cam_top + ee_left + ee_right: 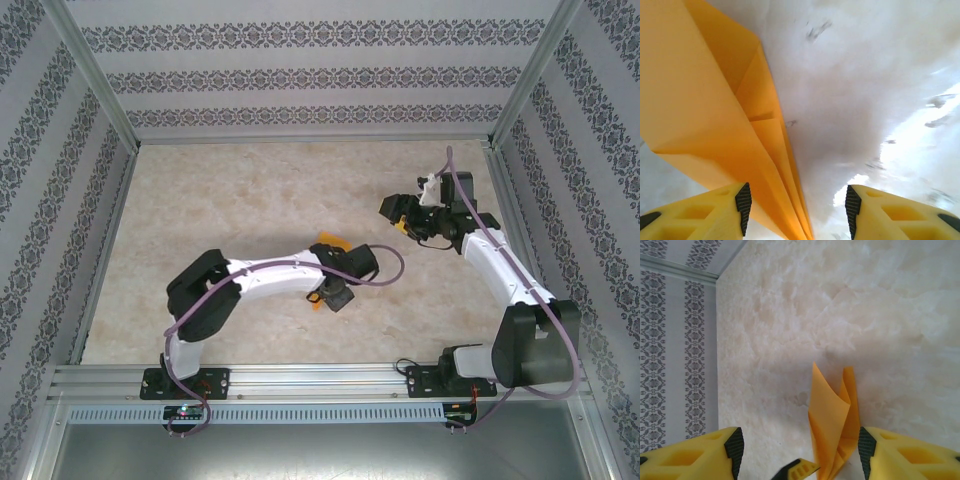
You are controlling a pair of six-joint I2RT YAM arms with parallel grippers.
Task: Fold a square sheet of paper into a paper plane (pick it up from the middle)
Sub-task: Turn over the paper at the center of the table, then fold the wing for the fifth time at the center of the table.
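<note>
Nearly done, by the look of it: the paper plane (pixel 705 100) is already a layered dart, and a late creasing step is in hand.
The left gripper (pixel 798 209) has its jaws apart astride the long crease, clamping nothing, mid-worktop (pixel 230 200) toward the near edge. Farther off, a little right of the middle, the right gripper (pixel 402 218) hangs released and empty. The next move likely needs a square re-pinch on the crease.

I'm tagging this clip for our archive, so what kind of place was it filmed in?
Most likely a purpose-built robot test booth: patterned wall panels in an aluminium frame enclose a marble-look tabletop, with the left arm and right arm bolted to the front rail.
</note>
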